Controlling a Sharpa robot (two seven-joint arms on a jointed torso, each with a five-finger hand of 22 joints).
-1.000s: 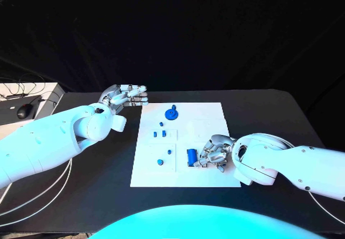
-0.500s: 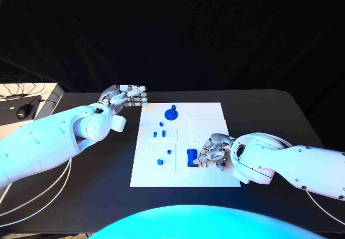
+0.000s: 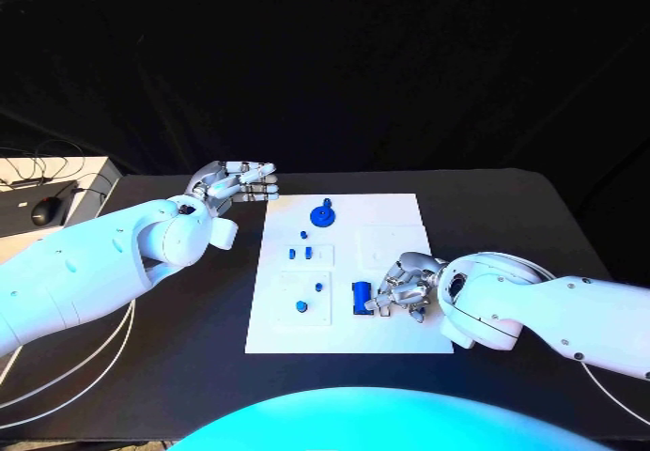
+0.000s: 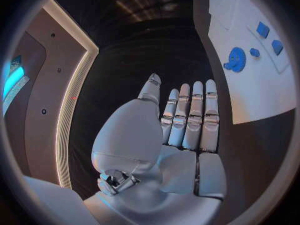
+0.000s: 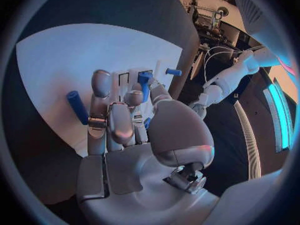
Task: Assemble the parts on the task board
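On the black tabletop [image 3: 162, 329] lies the white task board [image 3: 393, 216]. The left hand [image 3: 239, 179] hovers beside its far corner, fingers straight and together, empty. The right hand [image 3: 404, 287] has its fingers [image 5: 100, 82] beside a blue part [image 3: 362, 297] at the near side.

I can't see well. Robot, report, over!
Left hand open, off the board. Right hand beside a blue part on the task board. Nothing blocking.
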